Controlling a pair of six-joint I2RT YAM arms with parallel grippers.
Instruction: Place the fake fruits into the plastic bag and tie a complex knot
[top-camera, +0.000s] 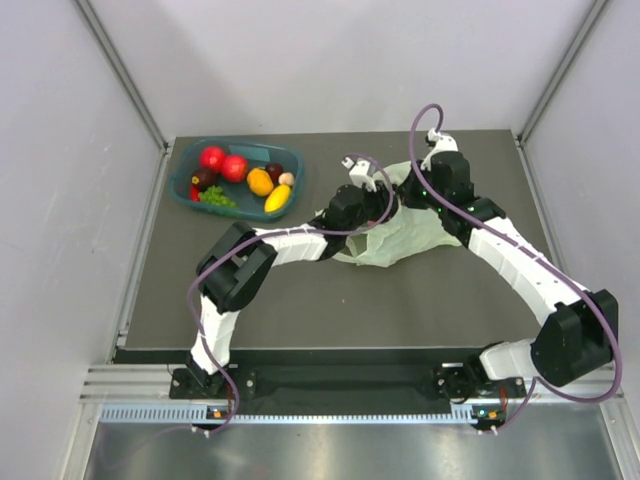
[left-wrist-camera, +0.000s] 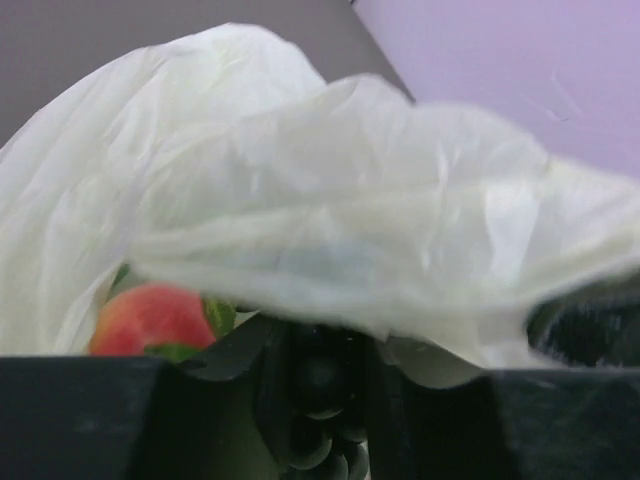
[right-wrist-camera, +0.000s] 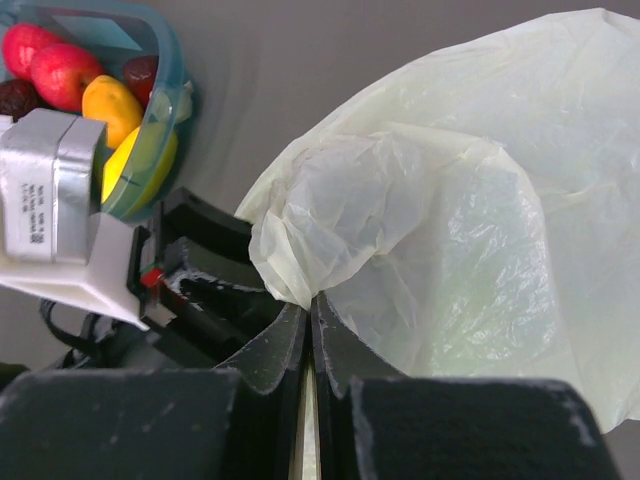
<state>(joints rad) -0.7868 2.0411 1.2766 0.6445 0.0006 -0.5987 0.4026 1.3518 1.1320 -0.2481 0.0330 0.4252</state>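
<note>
The pale green plastic bag (top-camera: 400, 235) lies crumpled at mid table, between both grippers. My left gripper (top-camera: 362, 205) reaches into its mouth; in the left wrist view it (left-wrist-camera: 318, 345) is slightly open around a dark purple grape bunch (left-wrist-camera: 320, 390) under the bag's film (left-wrist-camera: 350, 200). A red-peach fruit (left-wrist-camera: 145, 318) with a green one beside it lies inside the bag. My right gripper (right-wrist-camera: 310, 305) is shut on a bunched edge of the bag (right-wrist-camera: 450, 230), holding it up. Several more fake fruits (top-camera: 234, 168), red, orange, yellow, green and dark, lie in the teal tray (top-camera: 292, 160).
The teal tray stands at the back left of the dark mat, also in the right wrist view (right-wrist-camera: 165, 120). The left arm's wrist camera housing (right-wrist-camera: 45, 190) sits close to my right gripper. Grey walls enclose the table on both sides.
</note>
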